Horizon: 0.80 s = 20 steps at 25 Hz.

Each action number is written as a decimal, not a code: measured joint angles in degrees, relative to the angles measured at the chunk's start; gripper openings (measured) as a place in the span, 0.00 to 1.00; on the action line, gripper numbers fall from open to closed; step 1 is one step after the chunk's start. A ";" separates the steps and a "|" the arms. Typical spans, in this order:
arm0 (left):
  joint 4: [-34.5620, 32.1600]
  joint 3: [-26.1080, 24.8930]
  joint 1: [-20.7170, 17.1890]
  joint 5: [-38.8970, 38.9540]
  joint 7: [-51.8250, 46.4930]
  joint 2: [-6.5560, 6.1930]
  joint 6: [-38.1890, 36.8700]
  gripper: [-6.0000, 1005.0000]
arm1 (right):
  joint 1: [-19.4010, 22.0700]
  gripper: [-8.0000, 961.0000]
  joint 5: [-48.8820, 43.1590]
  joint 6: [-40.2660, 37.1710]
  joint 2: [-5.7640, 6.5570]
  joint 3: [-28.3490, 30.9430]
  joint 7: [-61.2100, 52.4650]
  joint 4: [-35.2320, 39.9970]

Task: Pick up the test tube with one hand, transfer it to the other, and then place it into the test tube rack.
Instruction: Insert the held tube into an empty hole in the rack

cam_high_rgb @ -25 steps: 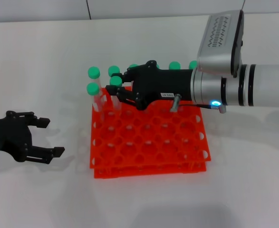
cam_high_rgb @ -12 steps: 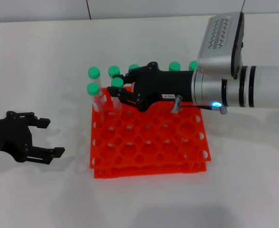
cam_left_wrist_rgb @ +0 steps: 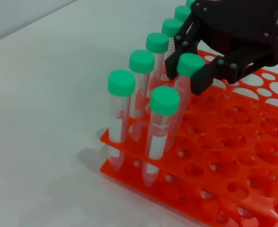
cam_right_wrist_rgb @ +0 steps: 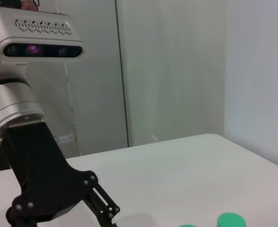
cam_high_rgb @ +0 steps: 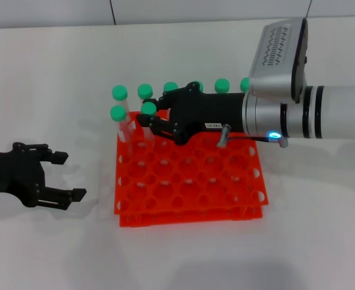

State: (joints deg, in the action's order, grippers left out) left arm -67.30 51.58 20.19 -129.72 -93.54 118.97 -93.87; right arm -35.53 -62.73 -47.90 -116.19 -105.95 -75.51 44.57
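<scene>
At the left of the head view, the left gripper [cam_high_rgb: 62, 176] rests low over the white table [cam_high_rgb: 56, 72], its 2 fingers spread apart and holding nothing, well clear of the rack.

Moving right, the orange-red test tube rack [cam_high_rgb: 189, 181] sits on the table. A green-capped tube [cam_high_rgb: 118, 115] stands in the left end hole of its second row, and a row of other green-capped tubes [cam_high_rgb: 120, 93] lines the far edge.

Next comes the test tube [cam_high_rgb: 148, 110], standing upright with its lower end down in a hole of the rack's second row, just beside the end tube. The left wrist view shows its green cap [cam_left_wrist_rgb: 191, 65] between the black fingers [cam_left_wrist_rgb: 202, 78] of the right gripper [cam_high_rgb: 148, 119], which are clamped on the tube just below the cap.

Further right, the right arm [cam_high_rgb: 322, 118] reaches in over the rack's far side, a white label on the gripper body.
</scene>
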 joint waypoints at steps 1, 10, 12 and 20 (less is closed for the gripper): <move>0.00 0.00 0.02 0.00 0.02 0.00 0.00 0.89 | -0.07 0.28 0.00 0.00 0.00 -0.05 -0.01 -0.01; 0.00 0.00 0.11 0.00 0.16 -0.05 0.00 0.89 | -0.22 0.28 -0.03 0.00 0.00 0.06 -0.37 -0.02; 0.00 0.00 0.11 0.00 0.21 -0.05 0.00 0.89 | -0.35 0.28 -0.04 0.00 0.00 0.20 -0.42 -0.02; 0.08 0.00 0.11 0.00 0.26 -0.06 0.00 0.89 | -0.96 0.28 0.70 0.84 0.00 0.02 -0.51 -0.38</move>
State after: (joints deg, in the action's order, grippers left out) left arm -67.22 51.58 20.30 -129.72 -93.28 118.91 -93.87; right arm -36.49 -62.03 -47.06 -116.19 -105.93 -76.02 44.19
